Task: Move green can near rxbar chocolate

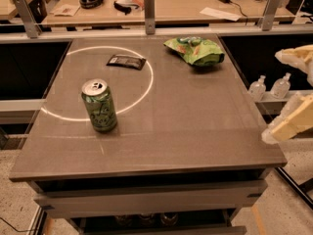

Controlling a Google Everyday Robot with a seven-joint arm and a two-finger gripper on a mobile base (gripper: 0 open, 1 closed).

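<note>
Reach not yet made: the can (pixel 100 105) stands upright on the desk (pixel 195 131), untouched. The gripper (pixel 281 96) hangs well to the can's right, out past the desk's edge, its jaws spread wide with nothing between them. The bar (pixel 126 61) lies flat beyond the can and slightly to its right, well apart from it. A bag (pixel 194 51) sits farther off, beyond and right of the can. The task appears to be at its opening step, the approach. The next move likely calls for a long sweep left to the can and a level grip around its body, then a short carry to set it just beside the bar.
</note>
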